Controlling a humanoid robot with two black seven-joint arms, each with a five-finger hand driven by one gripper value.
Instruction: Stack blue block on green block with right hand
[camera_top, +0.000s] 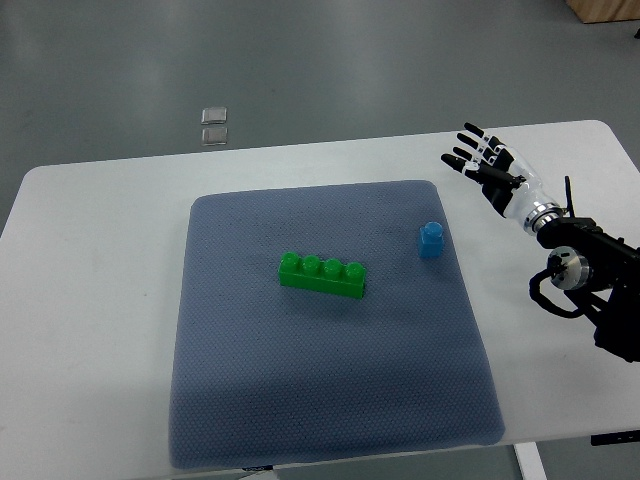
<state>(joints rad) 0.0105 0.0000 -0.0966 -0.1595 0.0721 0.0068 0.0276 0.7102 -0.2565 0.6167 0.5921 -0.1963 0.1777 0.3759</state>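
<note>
Hovering with fingers spread and empty, the right hand (483, 160) sits off the grey mat (300, 410), while the blue block (431, 240) — small, rigid, likely light and slick — stands near the mat's right edge, right of the green block (323, 275) — pinch its sides.

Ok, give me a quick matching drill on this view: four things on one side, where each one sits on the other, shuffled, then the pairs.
Things:
1. green block
2. blue block
3. right hand
4. grey mat

Places:
A. above the bare white table, off the mat's far right corner, fingers spread
B. spread across the middle of the table
C. near the mat's centre, lying flat
D. near the mat's right edge, upright

Pairs: 1-C, 2-D, 3-A, 4-B
</note>
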